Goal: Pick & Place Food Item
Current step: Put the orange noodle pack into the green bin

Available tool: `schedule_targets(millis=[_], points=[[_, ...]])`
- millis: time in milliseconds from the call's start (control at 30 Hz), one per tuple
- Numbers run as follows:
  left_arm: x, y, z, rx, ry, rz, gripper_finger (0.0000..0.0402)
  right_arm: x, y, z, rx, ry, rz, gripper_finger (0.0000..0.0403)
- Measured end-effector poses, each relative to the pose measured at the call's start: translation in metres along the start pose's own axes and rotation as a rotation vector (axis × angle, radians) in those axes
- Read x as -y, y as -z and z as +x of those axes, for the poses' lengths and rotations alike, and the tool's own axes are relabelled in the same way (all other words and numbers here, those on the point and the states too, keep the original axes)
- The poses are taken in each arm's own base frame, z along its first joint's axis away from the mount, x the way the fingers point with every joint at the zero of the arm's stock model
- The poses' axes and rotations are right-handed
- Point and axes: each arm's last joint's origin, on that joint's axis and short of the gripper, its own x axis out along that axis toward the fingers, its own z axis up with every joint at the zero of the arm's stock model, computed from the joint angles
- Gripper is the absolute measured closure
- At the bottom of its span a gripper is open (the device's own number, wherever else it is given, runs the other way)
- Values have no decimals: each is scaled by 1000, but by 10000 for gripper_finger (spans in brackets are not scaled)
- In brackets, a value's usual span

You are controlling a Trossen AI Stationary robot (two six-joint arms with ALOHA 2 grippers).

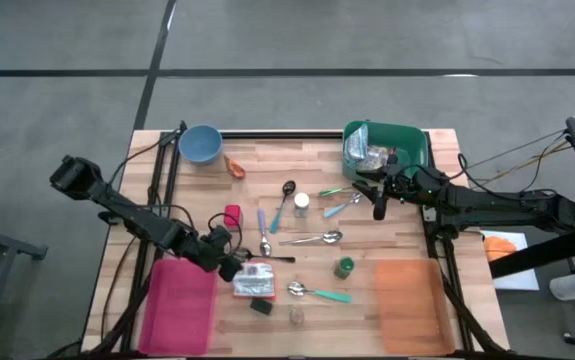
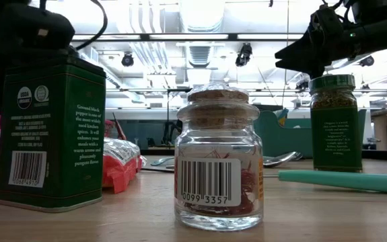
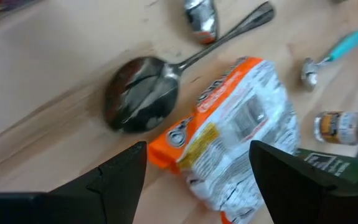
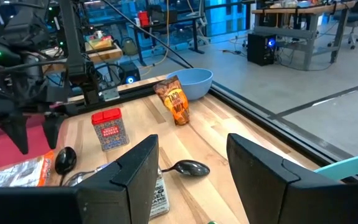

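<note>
Filling the left wrist view only: orange-white snack packet point(image 3: 235, 130) beside spoon point(image 3: 144, 102).

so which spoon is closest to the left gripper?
The black-handled spoon, right beside the left gripper above the orange snack packet. It also shows just past the open fingers in the left wrist view. The other spoons lie farther right.
</note>
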Motion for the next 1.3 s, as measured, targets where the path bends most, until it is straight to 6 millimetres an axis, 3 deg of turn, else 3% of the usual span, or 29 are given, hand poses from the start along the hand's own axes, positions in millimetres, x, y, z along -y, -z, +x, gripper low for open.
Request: schedule_targets(millis=[367, 633, 1300], points=[[-24, 8, 10, -78, -14, 4, 114, 0, 0, 0, 0, 0, -2, 216], [-18, 4, 9, -104, 41, 162, 114, 0, 0, 0, 0, 0, 0, 216], [-20, -10, 12, -106, 82, 178, 114, 0, 0, 0, 0, 0, 0, 216]])
